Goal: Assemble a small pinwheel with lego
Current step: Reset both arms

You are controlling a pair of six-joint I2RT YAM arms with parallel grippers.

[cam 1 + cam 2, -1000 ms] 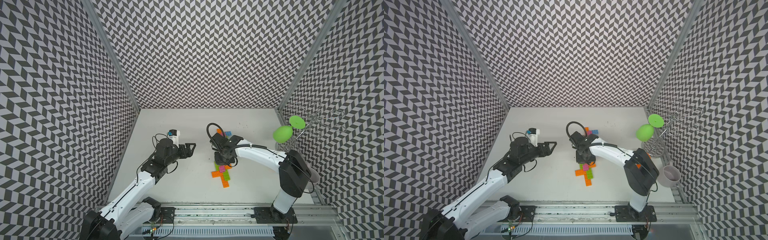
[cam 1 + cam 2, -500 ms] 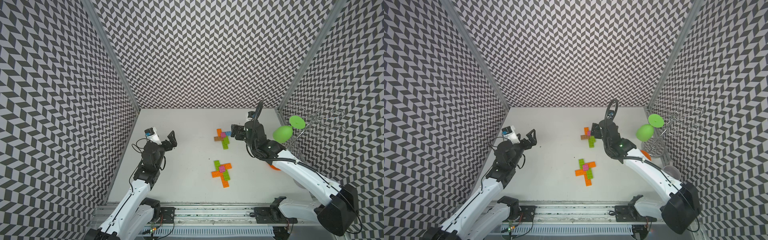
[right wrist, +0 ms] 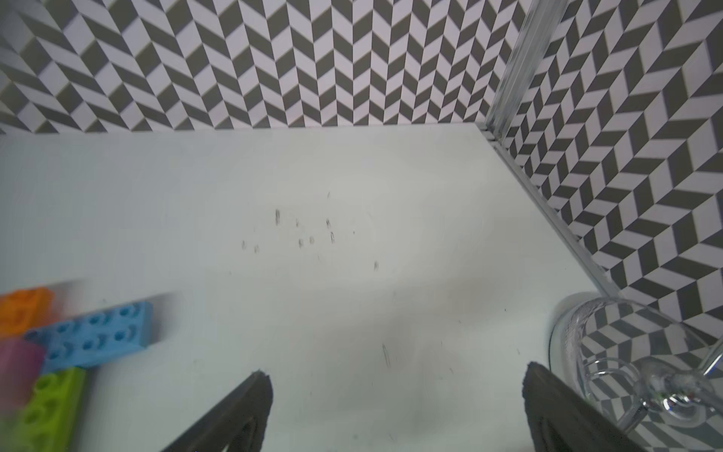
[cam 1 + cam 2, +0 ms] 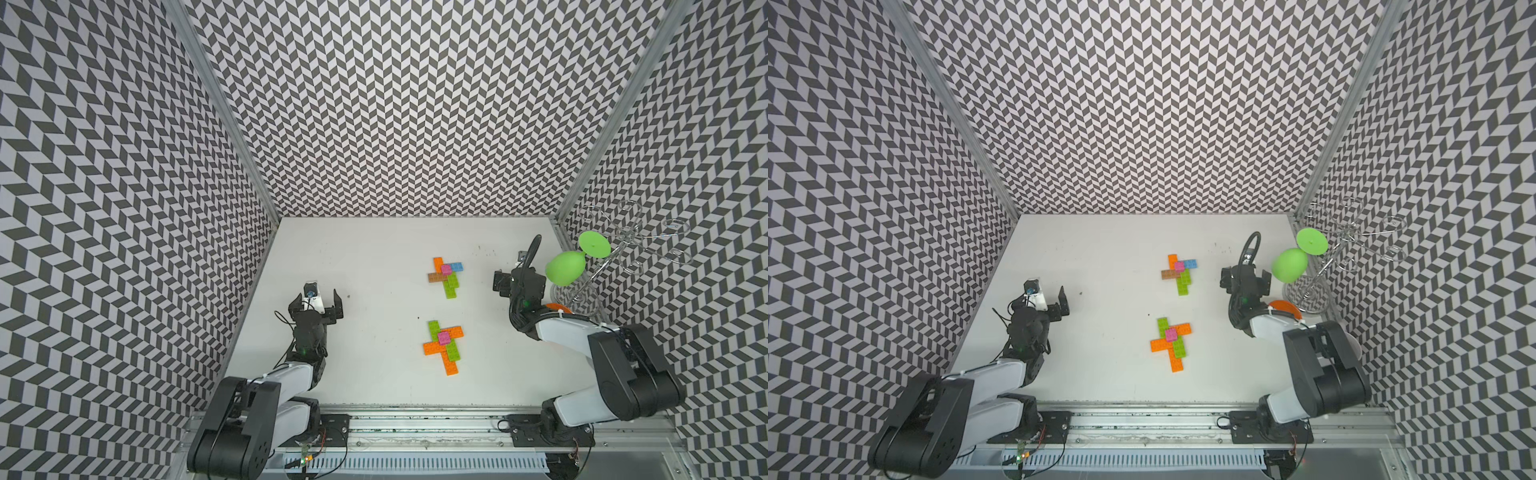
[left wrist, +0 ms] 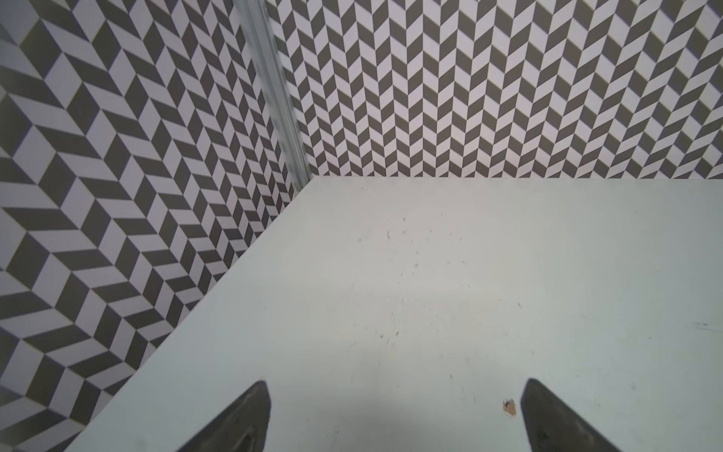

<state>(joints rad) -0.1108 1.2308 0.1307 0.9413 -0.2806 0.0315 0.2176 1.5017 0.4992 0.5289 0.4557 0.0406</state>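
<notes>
Wrist views show your left claw (image 5: 395, 383) and right claw (image 3: 397, 370) spread wide, empty; swing the right one fast and you may bump the green goblet (image 4: 564, 268).

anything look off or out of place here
Nothing stands out. The far pinwheel and near pinwheel lie flat and whole on the table, apart from the open left tool and right tool. Only faint dark scuffs mark the table.

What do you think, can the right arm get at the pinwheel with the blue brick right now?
Probably yes. The right gripper is open and empty, beside the pinwheel with the blue brick, with only bare table between them; the green goblet is on its other side.
</notes>
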